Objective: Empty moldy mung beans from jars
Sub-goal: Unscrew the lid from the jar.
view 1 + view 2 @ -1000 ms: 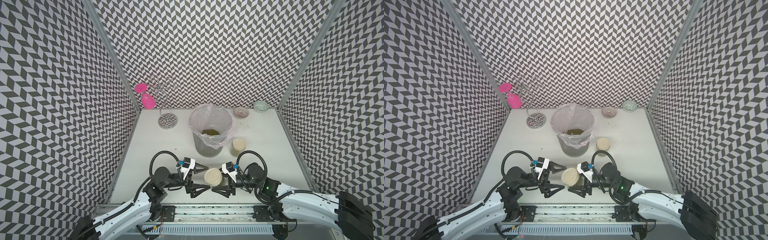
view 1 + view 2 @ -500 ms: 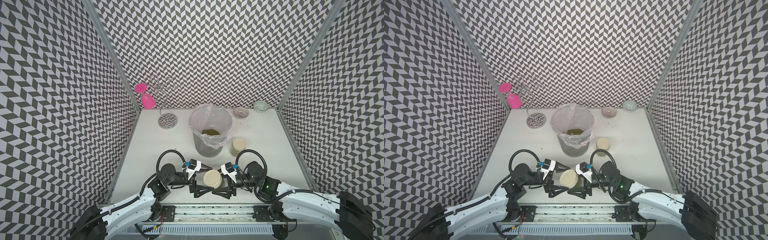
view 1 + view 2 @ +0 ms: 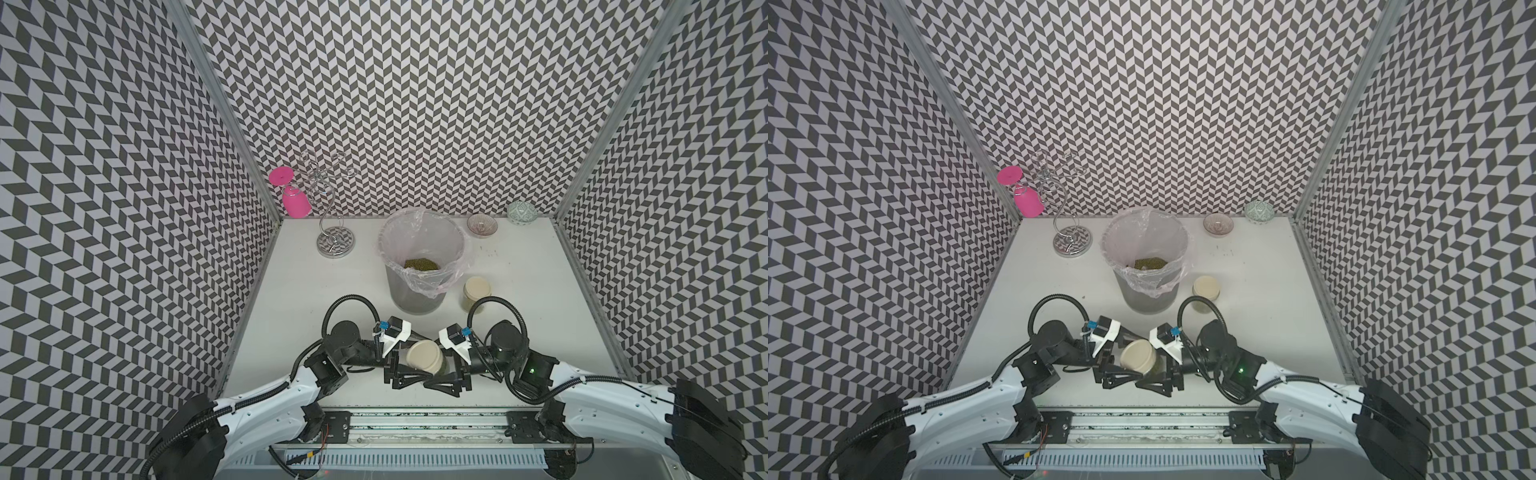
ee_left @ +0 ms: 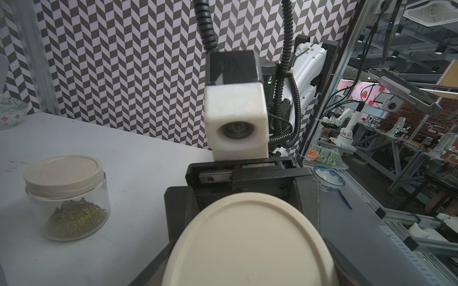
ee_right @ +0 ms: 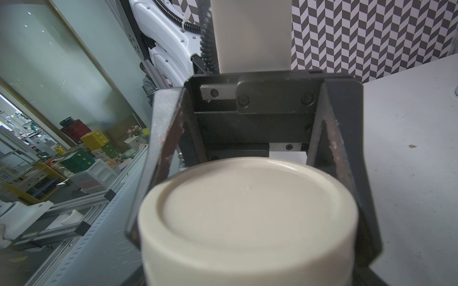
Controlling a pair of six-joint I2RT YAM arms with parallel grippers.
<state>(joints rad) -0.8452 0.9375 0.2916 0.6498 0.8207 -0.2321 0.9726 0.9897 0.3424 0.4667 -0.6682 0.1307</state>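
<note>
Far left, in the back corner: a pink glass, hanging upside down from a wire stand on the white tabletop.

Near edge, left of centre: the left gripper, reaching in from the left. Jaws set either side of the cream lid, right at its rim in both wrist views. Cannot tell whether pressing on it or just short of it.

Centre, farther back: a grey bin lined with a clear bag, upright, with a heap of moldy mung beans at the bottom.

Nearer than the bin, between the two grippers: the near jar, lid on, tipped a little leftward in both top views. Olive green showing through the glass under the lid. Raised off the tabletop.

Right of that: the right gripper, coming in from the right, pinching the glass body of the near jar below the lid.

Farther right and back, just beside the bin: the far jar, upright on the tabletop, lid on, apart from both grippers, holding a low mound of beans.

Far right, along the back wall: a brownish bowl and a green-patterned bowl, set apart from each other.
</note>
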